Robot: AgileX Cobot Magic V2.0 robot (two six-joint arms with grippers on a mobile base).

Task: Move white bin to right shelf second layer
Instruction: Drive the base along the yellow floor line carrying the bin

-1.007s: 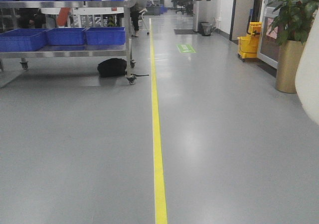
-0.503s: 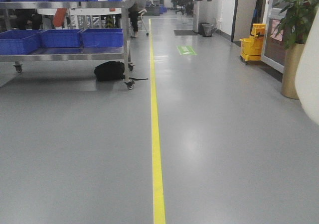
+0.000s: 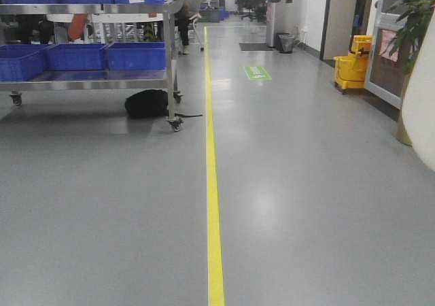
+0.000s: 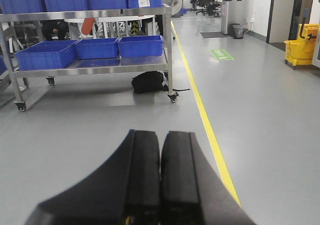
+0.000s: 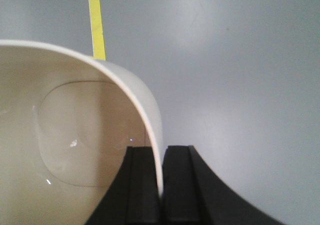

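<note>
The white bin point(image 5: 75, 135) fills the left of the right wrist view, its glossy cream inside facing the camera. My right gripper point(image 5: 161, 152) is shut on the bin's rim, one finger inside the wall and one outside. The bin's outer wall point(image 3: 421, 109) also shows at the right edge of the front view, held above the grey floor. My left gripper point(image 4: 161, 135) is shut with nothing between its black fingers, hanging over the floor. The right shelf second layer is out of view.
A steel trolley point(image 3: 88, 85) on castors with blue crates point(image 3: 136, 56) stands at the far left, a black bag point(image 3: 146, 104) beneath it. A yellow floor line point(image 3: 213, 183) runs ahead. A yellow mop bucket point(image 3: 353, 64) and a potted plant point(image 3: 414, 20) stand at the right.
The view has shifted: the trolley and crates slid left and down, the mop bucket and plant moved right. The bin stays at the right edge, still held.
</note>
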